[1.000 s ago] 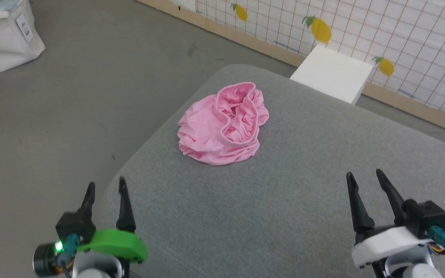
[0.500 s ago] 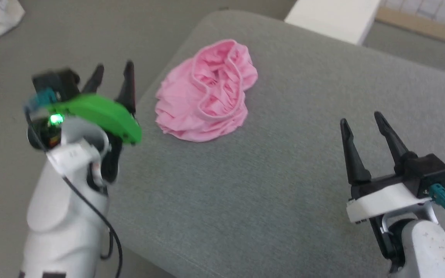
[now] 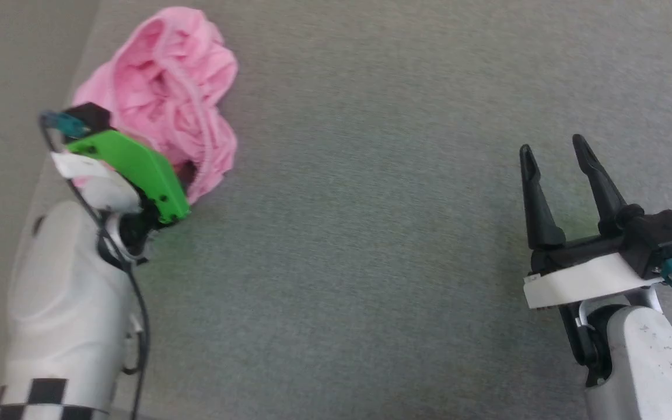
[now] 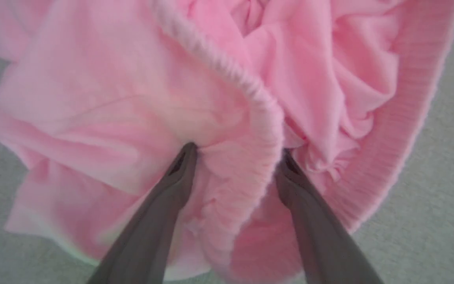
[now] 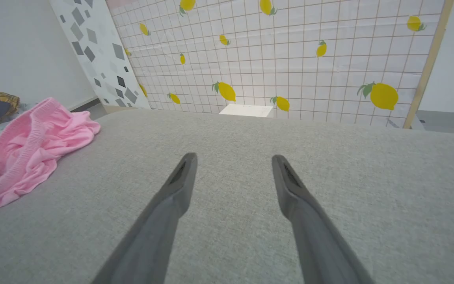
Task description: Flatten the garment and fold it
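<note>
Grey cushion (image 5: 231, 134); lemon-print grid wall (image 5: 309, 75) (possibly a screen).

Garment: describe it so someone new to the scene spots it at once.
Start from the wide grey cushion; at its left edge lies a crumpled heap, the garment. It is the lone pink thing on the grey, with a ribbed waistband looping across it, and the left claw, open, straddles that band.

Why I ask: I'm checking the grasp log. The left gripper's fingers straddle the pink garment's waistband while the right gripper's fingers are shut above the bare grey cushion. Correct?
Not quite: the fingers of the right gripper are open, spread apart, as the right wrist view shows. The rest stands: the left gripper straddles the waistband of the garment, and the right one is above bare grey cushion.
</note>
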Robot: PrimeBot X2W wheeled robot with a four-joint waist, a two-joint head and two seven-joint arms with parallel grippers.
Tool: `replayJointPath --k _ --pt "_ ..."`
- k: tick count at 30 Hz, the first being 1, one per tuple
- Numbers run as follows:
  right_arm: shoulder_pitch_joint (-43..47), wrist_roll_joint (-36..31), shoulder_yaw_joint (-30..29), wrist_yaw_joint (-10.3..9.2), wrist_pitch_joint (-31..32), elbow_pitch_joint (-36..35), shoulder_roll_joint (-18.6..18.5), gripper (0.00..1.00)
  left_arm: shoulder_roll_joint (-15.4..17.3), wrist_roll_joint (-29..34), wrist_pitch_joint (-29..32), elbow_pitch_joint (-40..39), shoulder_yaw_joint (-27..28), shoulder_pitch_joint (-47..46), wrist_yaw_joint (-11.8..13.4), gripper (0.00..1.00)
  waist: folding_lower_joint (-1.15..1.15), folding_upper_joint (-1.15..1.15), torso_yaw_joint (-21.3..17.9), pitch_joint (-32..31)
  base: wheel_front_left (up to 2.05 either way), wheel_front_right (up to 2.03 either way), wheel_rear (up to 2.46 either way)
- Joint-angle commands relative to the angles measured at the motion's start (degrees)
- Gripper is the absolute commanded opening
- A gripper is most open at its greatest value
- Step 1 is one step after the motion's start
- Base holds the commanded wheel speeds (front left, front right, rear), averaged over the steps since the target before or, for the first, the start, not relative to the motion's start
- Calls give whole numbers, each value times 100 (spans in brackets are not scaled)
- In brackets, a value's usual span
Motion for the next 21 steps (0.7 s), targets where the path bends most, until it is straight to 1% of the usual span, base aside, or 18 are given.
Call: replayJointPath --k 1,3,4,5,6,7,9,11,14,15,16,18,21 --pt "-103 50 -9 -9 -70 48 -5 100 81 -3 292 119 -37 183 137 100 -2 0 -675 559 0 0 0" --pt "-113 87 -28 -9 -122 123 -5 100 188 15 761 200 -134 333 228 100 -2 0 -694 477 0 0 0" --pt "-106 107 -38 -9 -146 161 -5 100 239 0 983 191 -174 404 235 51 -2 0 -691 412 0 0 0" --pt "-97 121 -53 -9 -169 195 -5 100 279 -10 1078 140 -190 447 221 20 -2 0 -680 344 0 0 0" --pt "-77 141 -76 -9 -192 239 -5 100 328 -10 1060 28 -182 482 198 0 -2 0 -657 254 0 0 0" --pt "-59 153 -98 -9 -211 275 -5 100 363 10 941 -80 -151 496 201 0 -2 0 -633 169 0 0 0" --pt "1 192 -133 -9 -250 364 -5 100 478 180 413 -334 -84 504 235 0 -2 0 -581 -69 0 0 0" --pt "75 251 -150 -9 -293 463 -5 100 596 408 -178 -517 -18 506 332 0 -2 0 -544 -376 0 0 0" --pt "209 354 -152 -9 -347 609 -5 100 779 770 -1281 -823 155 437 520 0 -2 0 -551 -858 0 0 0" --pt "248 378 -157 -9 -361 648 -5 100 834 877 -1569 -900 172 414 538 0 -2 0 -567 -996 0 0 0" --pt "303 411 -179 -9 -377 691 -5 100 878 988 -1991 -1036 206 352 535 0 -2 0 -587 -1150 0 0 0" --pt "408 470 -237 -9 -403 769 -5 100 1015 1306 -2638 -1189 123 240 502 0 -2 0 -634 -1434 0 0 0" --pt "575 536 -287 -9 -427 878 -5 100 970 1514 -3355 -1324 32 22 464 0 -2 0 -761 -1792 0 0 0"
